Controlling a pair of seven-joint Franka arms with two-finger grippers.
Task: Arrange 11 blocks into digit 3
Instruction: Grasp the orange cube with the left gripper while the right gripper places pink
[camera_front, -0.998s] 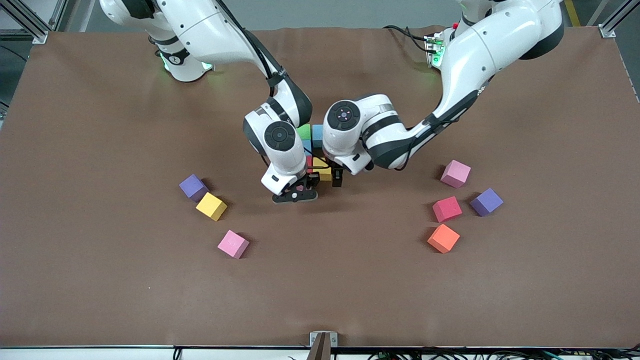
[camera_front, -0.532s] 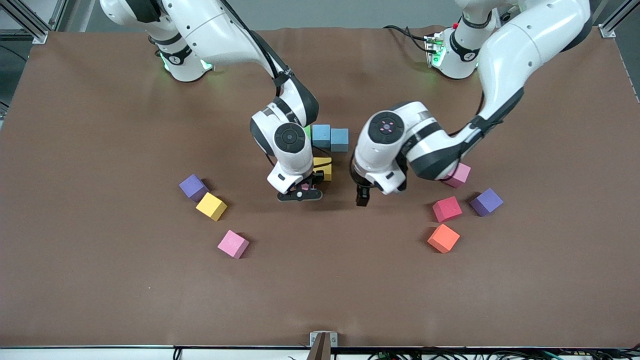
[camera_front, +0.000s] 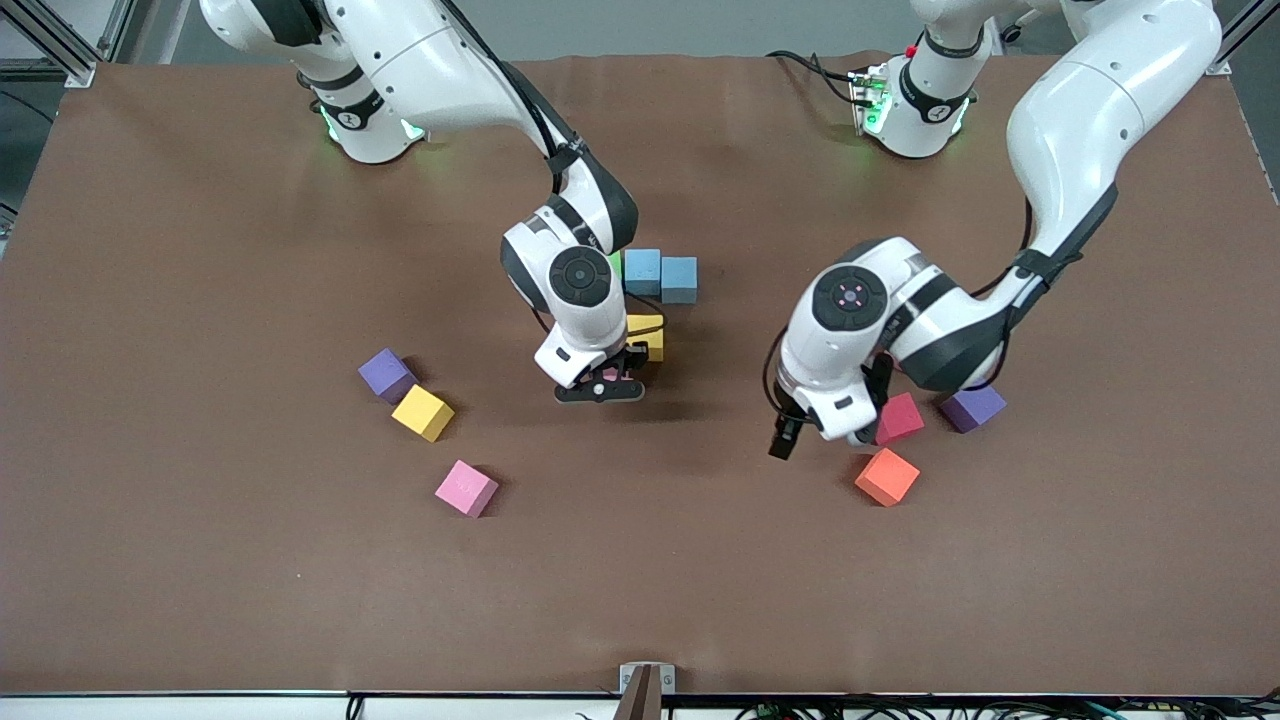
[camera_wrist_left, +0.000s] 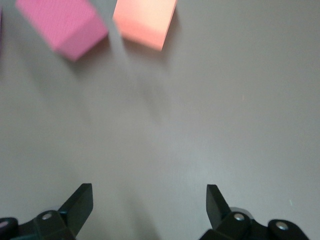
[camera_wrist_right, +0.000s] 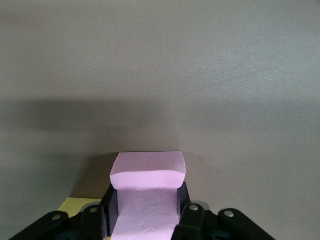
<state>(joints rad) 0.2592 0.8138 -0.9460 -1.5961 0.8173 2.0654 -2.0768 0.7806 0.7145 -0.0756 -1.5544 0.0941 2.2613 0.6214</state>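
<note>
Blocks mid-sort, right gripper (camera_front: 598, 385) clamping a pink block (camera_wrist_right: 147, 192).
Its jaws pinch that cube just beside the yellow block (camera_front: 646, 335) of the partly built digit 3 (camera_front: 660, 277); left gripper (camera_wrist_left: 150, 210), jaws wide and empty, hangs over bare table (camera_front: 640, 580) near the red block (camera_front: 900, 417) and orange block (camera_front: 886, 476).

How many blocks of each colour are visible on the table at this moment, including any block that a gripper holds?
Purple blocks: 2
Yellow blocks: 2
Pink blocks: 2
Light blue blocks: 2
Green block: 1
Red block: 1
Orange block: 1
Total: 11 visible; the arms may hide more.
</note>
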